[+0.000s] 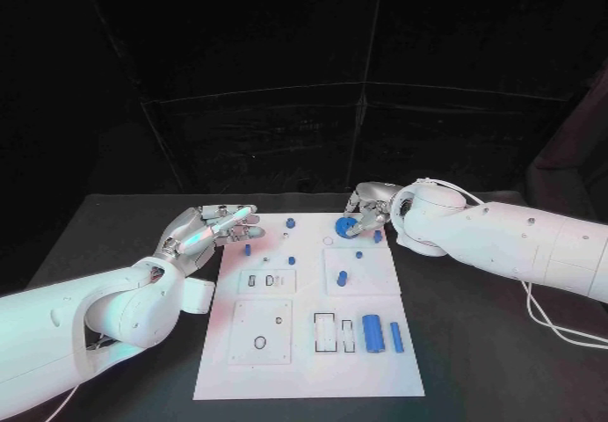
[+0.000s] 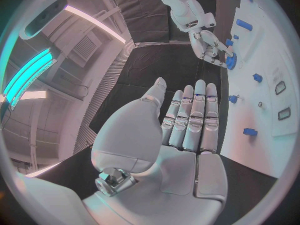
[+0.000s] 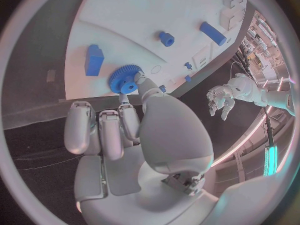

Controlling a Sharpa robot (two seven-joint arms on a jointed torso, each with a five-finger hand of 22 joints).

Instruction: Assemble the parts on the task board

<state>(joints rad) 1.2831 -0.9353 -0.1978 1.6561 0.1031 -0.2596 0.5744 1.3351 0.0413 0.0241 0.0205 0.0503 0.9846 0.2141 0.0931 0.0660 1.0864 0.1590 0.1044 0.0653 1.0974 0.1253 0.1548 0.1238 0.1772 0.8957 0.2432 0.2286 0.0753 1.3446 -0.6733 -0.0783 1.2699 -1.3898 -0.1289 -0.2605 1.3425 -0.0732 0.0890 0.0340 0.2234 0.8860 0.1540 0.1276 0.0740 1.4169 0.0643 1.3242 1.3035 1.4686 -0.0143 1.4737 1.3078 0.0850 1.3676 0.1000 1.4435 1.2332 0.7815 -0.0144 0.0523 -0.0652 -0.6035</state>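
Observation:
The white task board (image 1: 310, 369) lies in the middle of the table. At its far edge my right hand (image 1: 369, 209) pinches a blue gear (image 1: 346, 227) at its fingertips, just above the board. In the right wrist view the gear (image 3: 125, 79) sits between the thumb and a finger of my right hand (image 3: 119, 130), over the board's edge. My left hand (image 1: 215, 227) hovers at the board's far left corner with its fingers stretched out side by side (image 2: 190, 120) and nothing in it. The left wrist view also shows the right hand (image 2: 209, 45) with the gear (image 2: 231, 61).
A blue cylinder (image 1: 372, 332) and a blue bar (image 1: 396, 337) lie at the board's near right. Small blue pieces (image 1: 293, 260) and an oblong one (image 1: 342, 280) are spread over the far half. Slotted plates (image 1: 261, 331) cover the left side. Black table surrounds the board.

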